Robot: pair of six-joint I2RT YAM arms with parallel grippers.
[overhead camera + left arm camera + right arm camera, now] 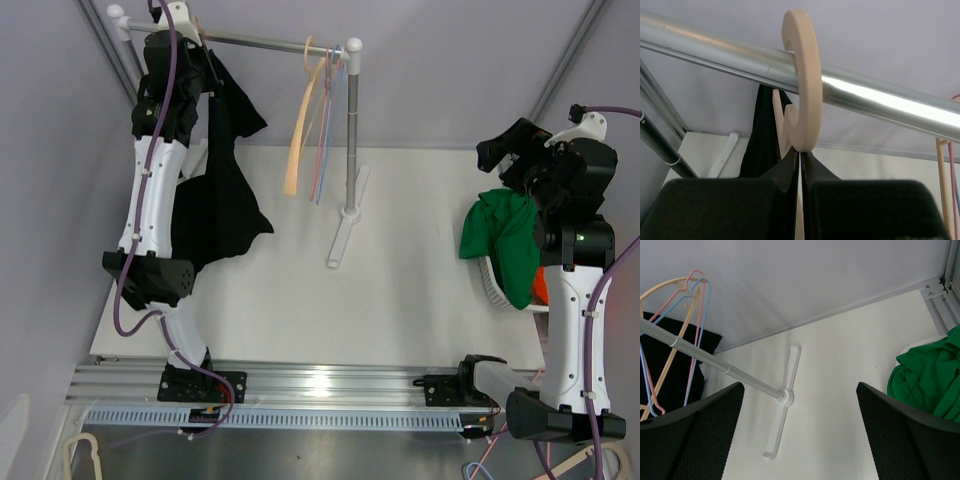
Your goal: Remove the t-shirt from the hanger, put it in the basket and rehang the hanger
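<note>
Black cloth is being held up at the far left corner of the tabletop, where the t-shirt (222, 200) is being carried by a wooden hanger (805, 75) hooked over the steel rail (880, 102). The left gripper (801, 187) is being pressed nearly closed just under the hook, at the hanger's neck; how firmly the neck is being pinched, if at all, cannot be told. The right gripper (800, 440) is being held wide apart and empty above the right edge, beside a green garment (930, 375). Trouble is being risked if the hanger is pulled sideways rather than lifted. The hook could be caught on the rail or the stand dragged over.
</note>
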